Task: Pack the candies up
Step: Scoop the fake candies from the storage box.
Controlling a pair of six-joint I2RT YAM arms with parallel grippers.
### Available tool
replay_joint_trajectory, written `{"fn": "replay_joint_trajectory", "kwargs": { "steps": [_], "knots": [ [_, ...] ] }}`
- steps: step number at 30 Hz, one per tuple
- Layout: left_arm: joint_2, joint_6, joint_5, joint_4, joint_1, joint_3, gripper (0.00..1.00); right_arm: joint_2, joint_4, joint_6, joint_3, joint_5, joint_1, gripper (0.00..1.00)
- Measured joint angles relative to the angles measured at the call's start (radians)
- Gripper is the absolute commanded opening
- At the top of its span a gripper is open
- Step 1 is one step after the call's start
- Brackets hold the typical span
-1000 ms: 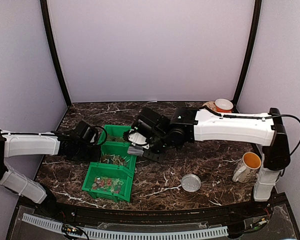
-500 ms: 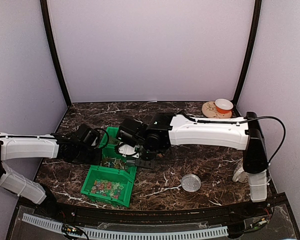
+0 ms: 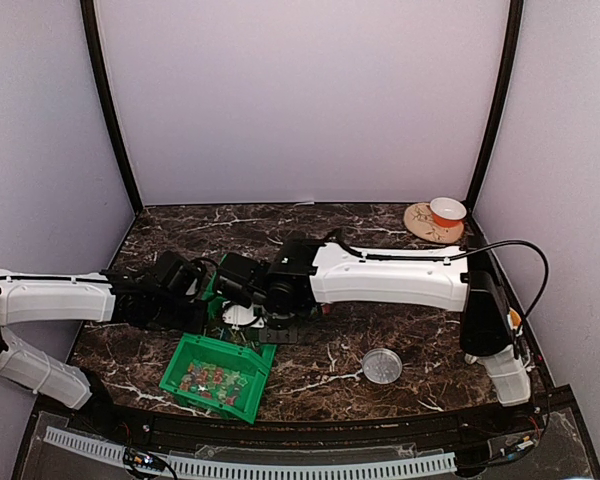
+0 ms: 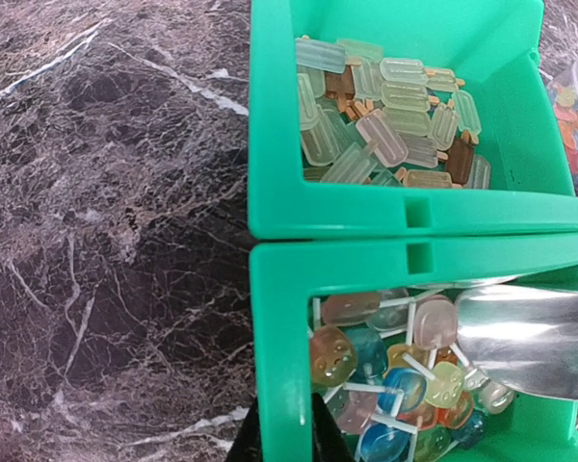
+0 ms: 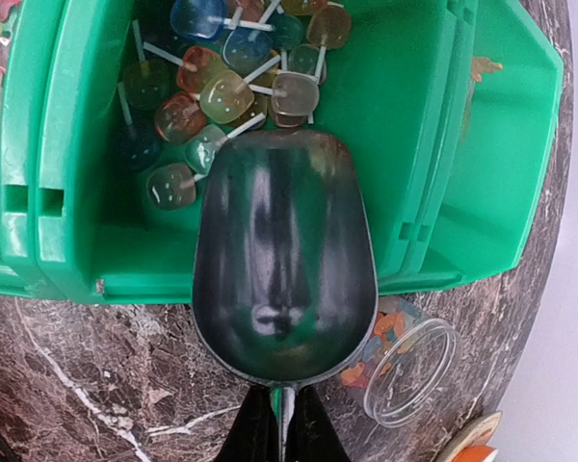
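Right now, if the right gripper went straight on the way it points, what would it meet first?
The right gripper, shut on the metal scoop, points into the green bin. The scoop's lip would likely meet the candies first, though it may be riding above them; depth is unclear.

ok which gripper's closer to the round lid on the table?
Right. The right gripper, holding the scoop, is left of the lid; the left gripper is further left, clamped on a bin.

Three green bins (image 5: 67,192), one metal scoop (image 5: 284,279), one clear jar (image 5: 414,366), one round lid (image 3: 383,365), many candies (image 5: 222,96)
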Motion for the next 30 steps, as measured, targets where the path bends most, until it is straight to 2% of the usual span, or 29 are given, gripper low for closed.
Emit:
{"fn": "replay_joint_trajectory", "kwargs": {
  "steps": [7,13,23,30],
  "knots": [
    [0.0,0.007,0.0,0.002,-0.01,-0.003,0.0,0.035,0.039,-0.083,0.021,-0.002,0.024,0.0],
    [0.0,0.007,-0.001,0.0,-0.013,-0.004,0.0,0.038,0.141,-0.114,-0.007,-0.076,0.024,0.0],
    [0.0,0.001,-0.029,-0.008,-0.012,-0.025,0.0,-0.025,0.409,-0.02,-0.221,-0.232,-0.033,0.0],
    [0.0,-0.001,-0.032,-0.007,-0.012,-0.026,0.0,-0.111,0.662,0.085,-0.459,-0.313,-0.069,0.0]
  ]
}}
